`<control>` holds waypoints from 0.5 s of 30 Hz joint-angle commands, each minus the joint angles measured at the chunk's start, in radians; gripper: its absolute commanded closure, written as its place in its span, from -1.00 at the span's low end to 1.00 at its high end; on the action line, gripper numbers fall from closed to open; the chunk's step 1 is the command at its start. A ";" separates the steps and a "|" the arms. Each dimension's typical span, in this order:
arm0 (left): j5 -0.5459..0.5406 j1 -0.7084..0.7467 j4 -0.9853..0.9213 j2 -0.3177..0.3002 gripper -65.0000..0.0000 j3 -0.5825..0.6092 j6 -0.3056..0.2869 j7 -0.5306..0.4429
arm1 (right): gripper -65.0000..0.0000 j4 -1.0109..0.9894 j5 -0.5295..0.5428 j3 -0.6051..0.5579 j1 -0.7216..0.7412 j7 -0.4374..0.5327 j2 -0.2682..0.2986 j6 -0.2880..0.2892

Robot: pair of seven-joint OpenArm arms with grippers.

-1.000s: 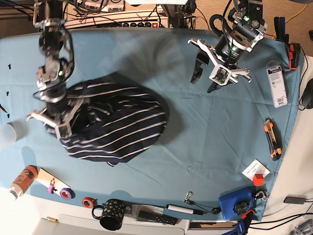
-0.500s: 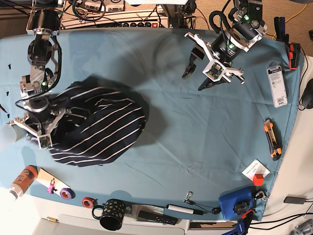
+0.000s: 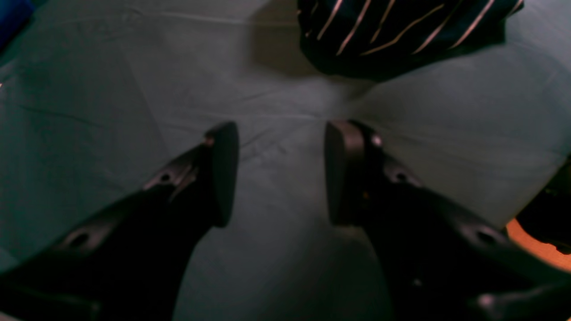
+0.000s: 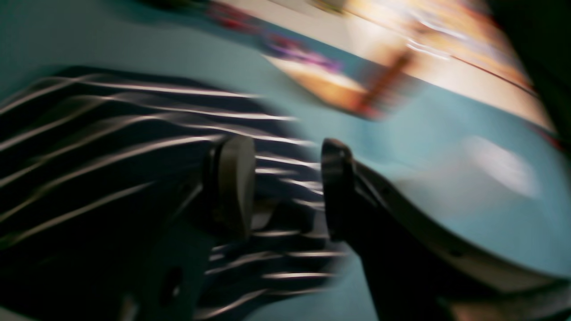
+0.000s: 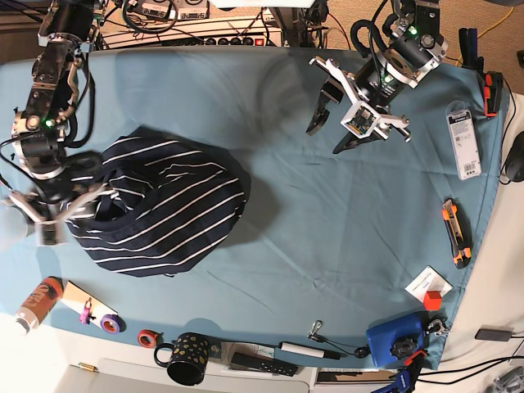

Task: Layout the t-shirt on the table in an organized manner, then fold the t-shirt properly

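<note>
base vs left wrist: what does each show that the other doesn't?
Base only: the right gripper at the shirt's edge, the whole crumpled t-shirt, and clutter along the table's rim: mug, utility knife, bottle.

Left wrist only: a close look between the left gripper's open jaws, with bare cloth under them.

Both: the teal table, part of the striped shirt, and the left gripper.

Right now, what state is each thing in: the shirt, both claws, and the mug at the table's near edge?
t-shirt: bunched in a crumpled heap, not laid out, not folded.
left claw: open, empty, above bare table.
right claw: jaws apart at the heap's edge; too blurred to tell any grip.
mug: upright.
</note>
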 commanded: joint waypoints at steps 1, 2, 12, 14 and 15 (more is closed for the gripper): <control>-0.011 0.000 0.016 -0.002 0.04 -0.001 0.000 -0.032 | 0.22 0.015 0.030 -0.012 0.013 0.011 -0.009 0.025; -0.011 0.000 0.016 -0.002 0.04 -0.001 0.000 -0.032 | 0.22 0.015 0.048 -0.034 0.013 0.002 -0.027 0.050; -0.011 0.000 0.016 -0.002 0.04 -0.001 0.000 -0.032 | 0.22 -0.071 -0.201 -0.367 -0.026 -0.036 -0.092 -0.080; -0.011 0.000 0.016 -0.002 0.04 -0.001 0.000 -0.033 | 0.22 -0.070 -0.242 -0.410 -0.027 -0.060 -0.092 -0.113; -0.011 0.000 0.016 -0.002 0.04 -0.001 0.000 -0.032 | 0.22 -0.070 -0.262 -0.426 -0.027 -0.066 -0.092 -0.129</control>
